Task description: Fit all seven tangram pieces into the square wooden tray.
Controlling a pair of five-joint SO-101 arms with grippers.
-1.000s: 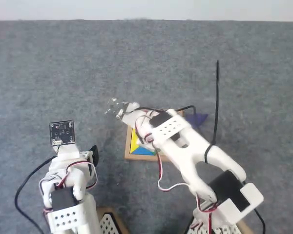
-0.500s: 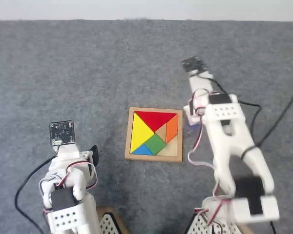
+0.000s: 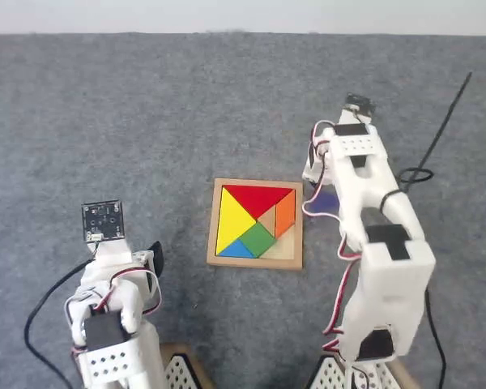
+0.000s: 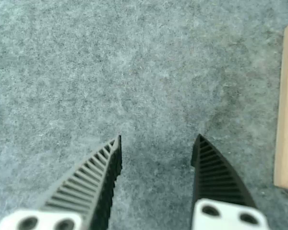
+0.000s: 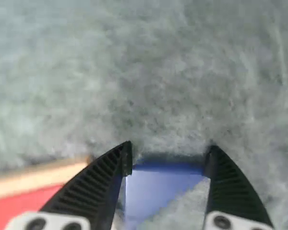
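The square wooden tray (image 3: 214, 220) lies mid-table and holds a red triangle (image 3: 257, 197), a yellow triangle (image 3: 232, 224), a blue triangle (image 3: 236, 249), a green piece (image 3: 260, 239) and an orange piece (image 3: 285, 215). Bare wood shows at its lower right. A dark blue piece (image 3: 326, 203) lies on the carpet just right of the tray, partly under the right arm. My right gripper (image 5: 169, 146) (image 3: 316, 183) is open, its fingers straddling that blue piece (image 5: 156, 184) beside the tray's edge (image 5: 36, 176). My left gripper (image 4: 158, 140) (image 3: 155, 255) hangs open over bare carpet, left of the tray (image 4: 286, 105).
Grey carpet covers the whole table. The right arm's black cable (image 3: 441, 130) sticks out toward the far right. Both arm bases stand at the near edge. Open carpet lies beyond and left of the tray.
The right arm swung off the tray to its right side and stretched out, uncovering the tray. Its gripper now sits over the dark blue piece. The left arm has not moved.
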